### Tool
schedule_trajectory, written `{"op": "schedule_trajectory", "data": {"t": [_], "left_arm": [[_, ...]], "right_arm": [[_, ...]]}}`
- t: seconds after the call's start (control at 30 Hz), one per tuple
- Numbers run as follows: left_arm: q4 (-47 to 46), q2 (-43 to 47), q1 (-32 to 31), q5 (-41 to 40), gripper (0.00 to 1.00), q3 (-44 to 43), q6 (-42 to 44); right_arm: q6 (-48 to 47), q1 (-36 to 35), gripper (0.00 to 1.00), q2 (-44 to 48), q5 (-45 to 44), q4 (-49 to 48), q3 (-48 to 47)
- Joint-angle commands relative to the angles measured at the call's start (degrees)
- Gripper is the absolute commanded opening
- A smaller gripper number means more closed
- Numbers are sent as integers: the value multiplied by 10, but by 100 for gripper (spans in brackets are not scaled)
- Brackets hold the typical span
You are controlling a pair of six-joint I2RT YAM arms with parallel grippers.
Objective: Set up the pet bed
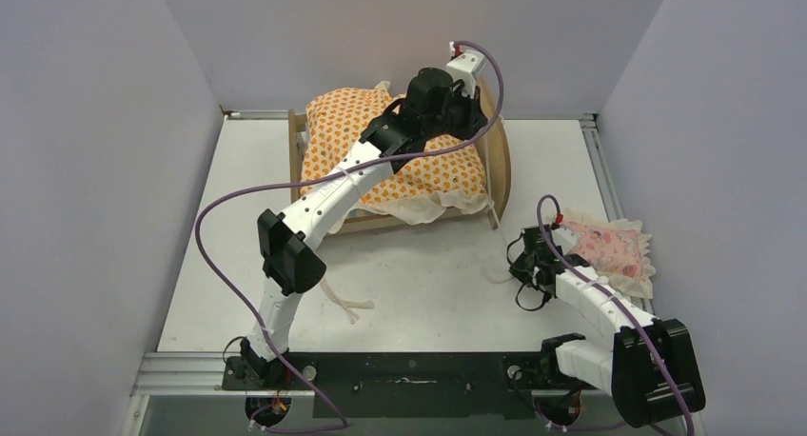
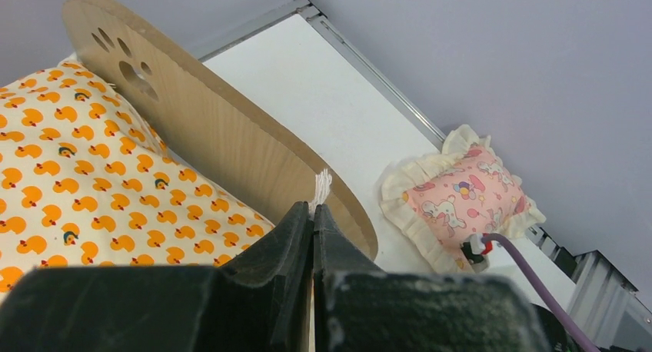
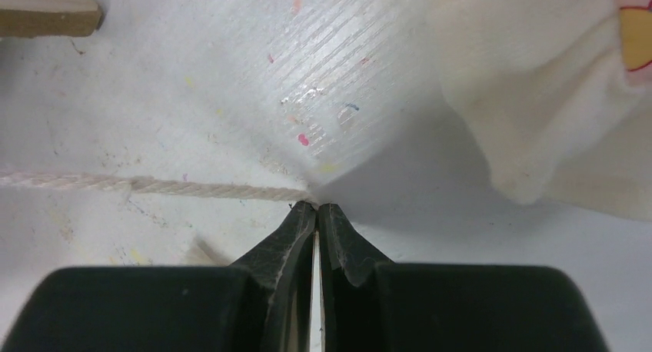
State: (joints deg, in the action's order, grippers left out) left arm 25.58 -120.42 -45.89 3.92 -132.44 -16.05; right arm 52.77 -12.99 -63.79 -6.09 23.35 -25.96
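Note:
The pet bed point(image 1: 502, 160) stands at the back of the table, its arched plywood headboard point(image 2: 215, 129) with the paw-print cutout on the right side. The orange duck-print mattress point(image 1: 343, 131) lies on it and hides the striped base. My left gripper point(image 1: 473, 98) reaches over the mattress to the headboard; in the left wrist view it point(image 2: 314, 207) is shut on a white cord end point(image 2: 321, 187). My right gripper point(image 1: 521, 265) is low on the table in front of the bed, shut point(image 3: 317, 206) on the end of a white cord point(image 3: 177, 187).
The pink frilled pillow point(image 1: 614, 250) lies on the table right of my right gripper; its frill point(image 3: 538, 98) is close to the fingers. A loose white tie point(image 1: 344, 305) lies under my left arm. A bed leg point(image 3: 46, 10) shows at the upper left. Walls enclose the table.

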Motion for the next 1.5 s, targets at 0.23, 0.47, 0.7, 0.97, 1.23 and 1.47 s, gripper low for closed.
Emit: {"op": "schedule_trajectory", "data": {"t": [0.23, 0.47, 0.7, 0.97, 1.23, 1.47], "left_arm": [[-147, -32, 52, -18, 0, -70, -27], [-178, -52, 73, -29, 0, -91, -65], [-174, -21, 33, 44, 0, -20, -30], [-231, 73, -28, 70, 0, 175, -3], [-241, 115, -88, 122, 0, 264, -10], [-233, 155, -158, 148, 34, 377, -34]], "right_arm": [[40, 10, 5, 1, 30, -58, 39], [47, 10, 5, -2, 20, -66, 51], [26, 14, 5, -18, 25, -95, 31], [-33, 42, 5, -62, 20, -120, -61], [-95, 71, 5, -94, 35, -126, -147], [-133, 88, 11, -111, 51, -102, -178]]}}
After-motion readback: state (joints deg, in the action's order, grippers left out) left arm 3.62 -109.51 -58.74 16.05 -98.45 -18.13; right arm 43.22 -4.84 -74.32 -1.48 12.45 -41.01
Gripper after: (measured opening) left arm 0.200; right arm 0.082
